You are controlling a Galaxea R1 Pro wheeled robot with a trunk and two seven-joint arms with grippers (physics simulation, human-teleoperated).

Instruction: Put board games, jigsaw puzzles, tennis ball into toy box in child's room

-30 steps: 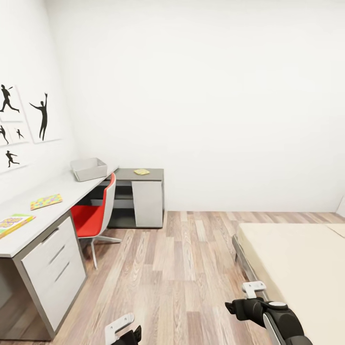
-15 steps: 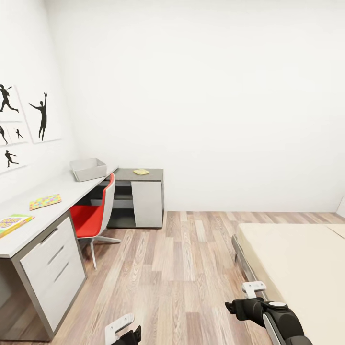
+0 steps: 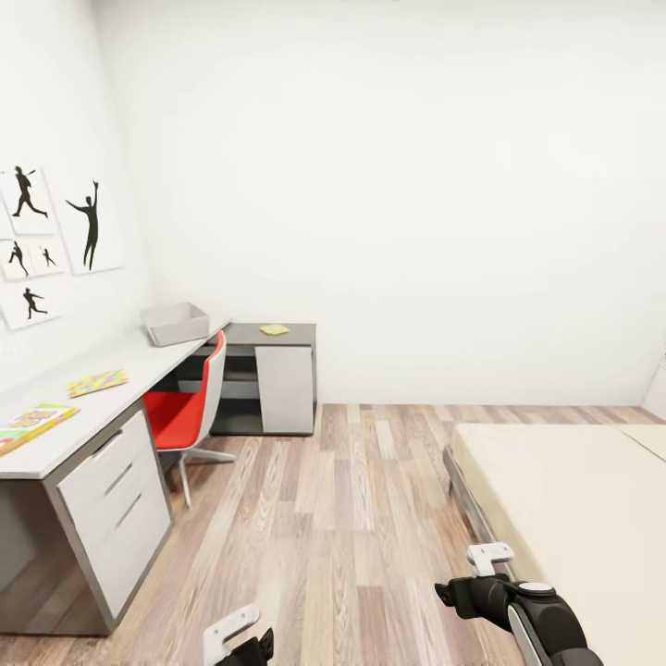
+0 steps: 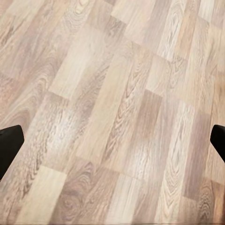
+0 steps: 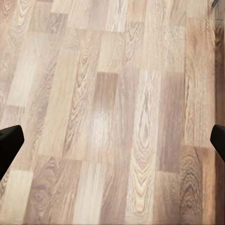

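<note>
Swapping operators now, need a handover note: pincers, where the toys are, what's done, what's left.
Left pincer open, empty, over bare wood floor.
Right pincer open, empty, over the floor too.
Toy box at the desk's far end; contents not visible.
On the desk: board game, jigsaw puzzle; another puzzle on the lower wing.
Bed: visible part bare.
Done: nothing visibly packed.
Left: all toys; ball and two games unseen.
</note>
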